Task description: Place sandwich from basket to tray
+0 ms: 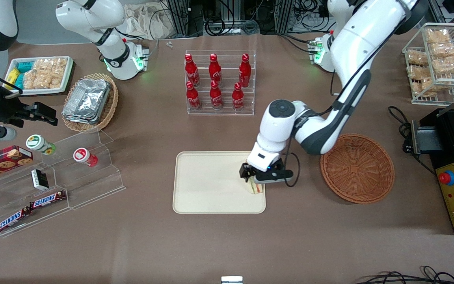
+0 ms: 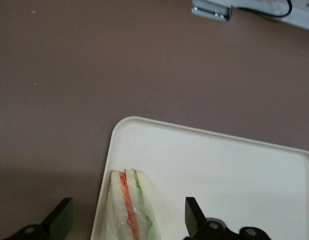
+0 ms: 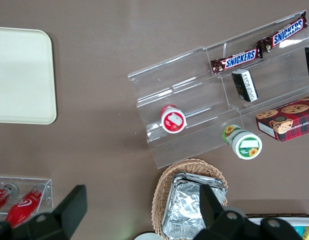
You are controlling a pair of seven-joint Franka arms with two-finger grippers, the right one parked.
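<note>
One sandwich point(image 2: 130, 207) sits on the tray point(image 1: 207, 185) edge, lower centre of the front frame, basket point(image 1: 357, 168) empty. Hand point(image 2: 129, 222) straddles it, fingers wide open, gripping nothing. Probably light, soft, slippery wrap; pinch the bread faces gently.

A broad bench point(image 1: 227, 244) covered in matte brown sheeting is filling nearly the whole scene. Even overhead light is falling on it, leaving a pale sheen along the strip nearest the front camera. At the bench's edge farthest from that camera, grey aluminium frame struts point(image 1: 179, 17) are standing upright, with loose black cables point(image 1: 219, 25) coiling among them and a crumpled white cloth point(image 1: 148, 19) lying beside them.
</note>
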